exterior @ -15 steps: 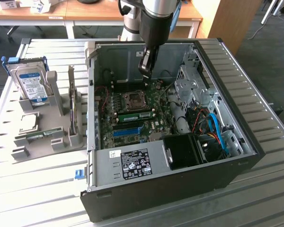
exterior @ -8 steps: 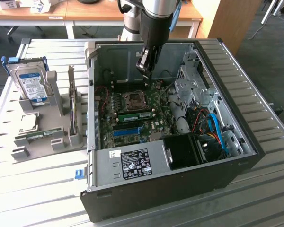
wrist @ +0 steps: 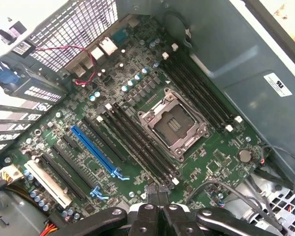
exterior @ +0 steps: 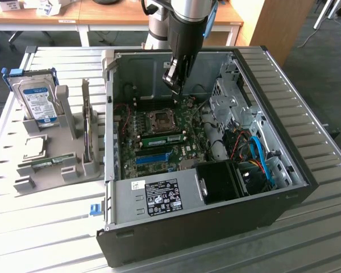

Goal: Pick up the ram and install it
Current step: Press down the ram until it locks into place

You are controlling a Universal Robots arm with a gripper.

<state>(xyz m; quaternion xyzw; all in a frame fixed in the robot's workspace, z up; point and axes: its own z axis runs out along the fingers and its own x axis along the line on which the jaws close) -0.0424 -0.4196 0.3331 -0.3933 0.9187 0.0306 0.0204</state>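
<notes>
Exterior view: open case (exterior: 284,170) on a slatted table (exterior: 45,227). Gripper (exterior: 175,90) inside the case, above the board (exterior: 159,142), fingers clenched with nothing between them. One ram (exterior: 162,138) seated in a slot on the board, just beside the CPU socket (exterior: 161,119), above the blue slot (exterior: 153,157). Another ram stick (exterior: 45,163) lies in the grey rack (exterior: 68,170) at the exterior view's left, below a hard drive (exterior: 37,99).

Wrist view: gripper (wrist: 157,216) closed over the board (wrist: 211,152); empty socket (wrist: 174,125); blue slot (wrist: 96,150); black memory slots (wrist: 137,142).
</notes>
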